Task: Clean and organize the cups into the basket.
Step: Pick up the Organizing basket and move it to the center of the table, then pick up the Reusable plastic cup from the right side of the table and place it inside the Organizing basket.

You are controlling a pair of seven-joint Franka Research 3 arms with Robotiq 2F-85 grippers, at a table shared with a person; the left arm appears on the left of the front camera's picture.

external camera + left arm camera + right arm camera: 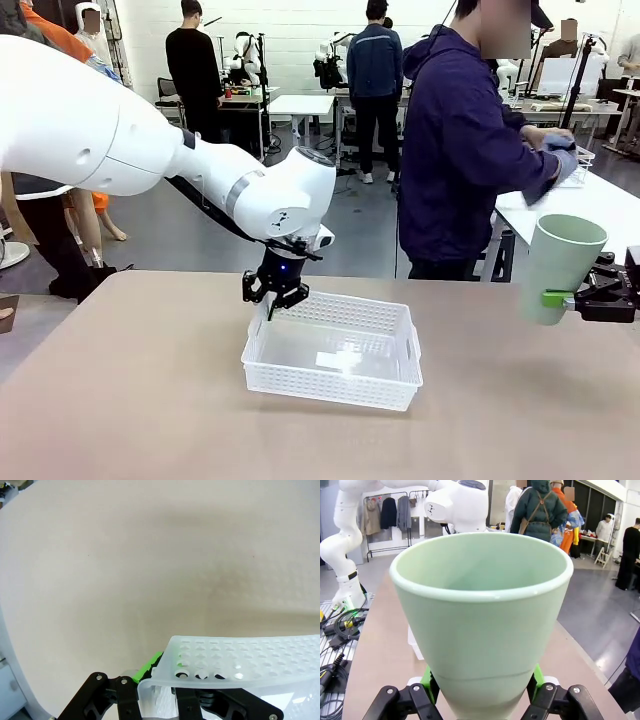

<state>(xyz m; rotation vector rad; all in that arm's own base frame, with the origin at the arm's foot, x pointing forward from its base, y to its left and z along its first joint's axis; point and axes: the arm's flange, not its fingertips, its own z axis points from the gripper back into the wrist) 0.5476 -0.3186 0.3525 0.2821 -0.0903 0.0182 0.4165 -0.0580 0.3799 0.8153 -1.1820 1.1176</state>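
Left gripper (273,303) is pinched shut on the far-left wall of the basket (335,388), which sits mid-table. One of its fingertips shows inside the basket. In the left wrist view one green pad (150,665) shows outside the wall, and the other finger is only murky through the plastic. At far right, a person's hands (550,148) work a blue cloth, and what is under it is hidden. Right gripper (560,298), cut off by the frame edge, clamps the mint cup (562,262) low down. The cup is upright at the table's right end.
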